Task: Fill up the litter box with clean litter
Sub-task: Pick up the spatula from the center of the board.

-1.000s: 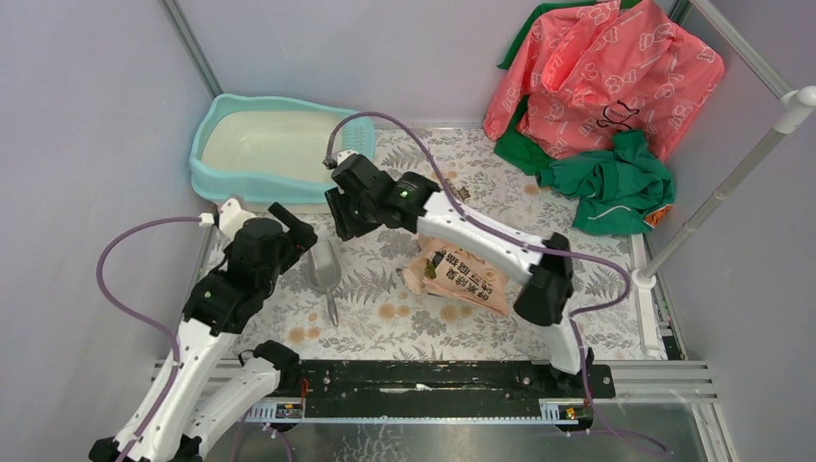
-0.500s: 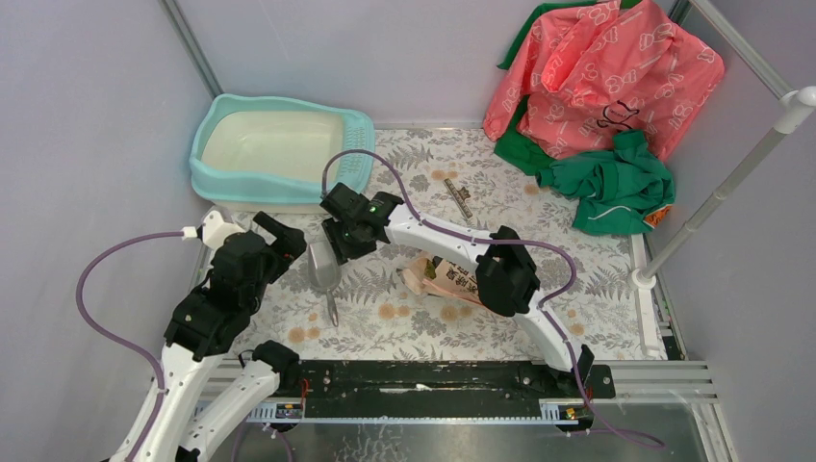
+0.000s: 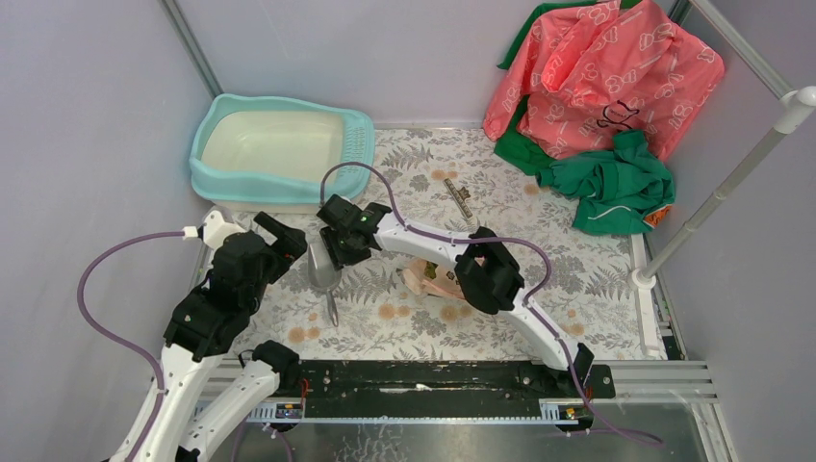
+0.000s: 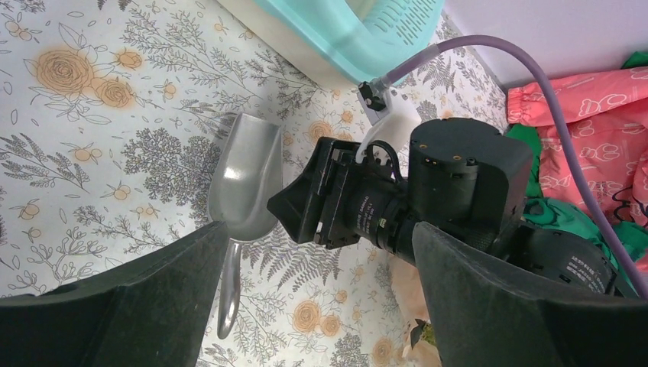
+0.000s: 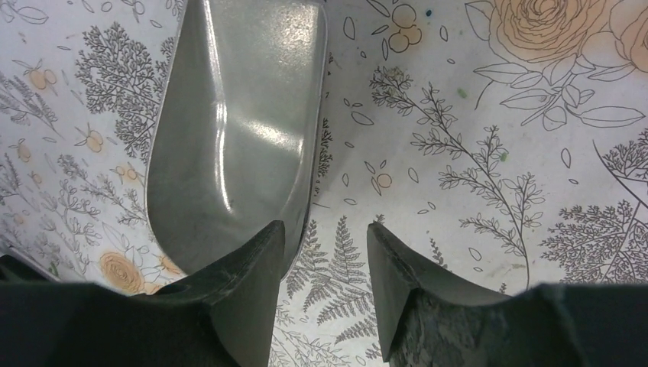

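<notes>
My right pincer [image 5: 325, 238] hovers at the edge of the scoop [image 5: 229, 130], jaws apart, empty; closing here may, I think, only nip the thin rim and skid it away.

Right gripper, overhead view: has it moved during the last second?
Yes. The right gripper shifted nearward, away from the turquoise plastic litter box, ending over the grey metal scoop.
</notes>
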### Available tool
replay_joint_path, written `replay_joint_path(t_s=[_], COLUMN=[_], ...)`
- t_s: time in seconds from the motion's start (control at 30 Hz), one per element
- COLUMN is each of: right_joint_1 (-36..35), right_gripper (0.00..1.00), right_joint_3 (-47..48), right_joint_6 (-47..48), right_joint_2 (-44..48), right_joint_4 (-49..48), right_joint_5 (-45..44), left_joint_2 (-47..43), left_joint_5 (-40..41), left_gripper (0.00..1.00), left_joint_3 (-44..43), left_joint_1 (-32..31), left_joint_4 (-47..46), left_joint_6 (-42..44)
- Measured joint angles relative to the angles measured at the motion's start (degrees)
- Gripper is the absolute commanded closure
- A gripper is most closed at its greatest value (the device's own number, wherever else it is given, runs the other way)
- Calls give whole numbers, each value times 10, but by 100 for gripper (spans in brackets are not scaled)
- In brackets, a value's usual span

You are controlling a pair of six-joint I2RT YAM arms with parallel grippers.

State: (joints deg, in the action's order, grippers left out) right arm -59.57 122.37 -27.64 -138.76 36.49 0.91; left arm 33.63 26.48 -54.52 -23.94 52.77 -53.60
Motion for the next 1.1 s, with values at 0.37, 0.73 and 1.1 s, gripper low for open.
replay_joint_path(t_s=[0.37,0.73,1.1], right_joint_1=[0,-1,-1], right_gripper=[58,97,100], right_joint_3=[34,39,10], right_joint_6=[-5,-9,-13], right_joint_2=[-31,-42,-17], right_joint_4=[-12,-13,-22], right_joint_5=[-15,-13,-9], left_joint_2=[0,5,10], left_joint_5=[-6,-12,-46], left_gripper=[1,1,1], left_joint_3=[0,0,-21], left_joint_1=[0,0,0], left_joint_4=[-1,-4,-17], left_joint_6=[3,3,30])
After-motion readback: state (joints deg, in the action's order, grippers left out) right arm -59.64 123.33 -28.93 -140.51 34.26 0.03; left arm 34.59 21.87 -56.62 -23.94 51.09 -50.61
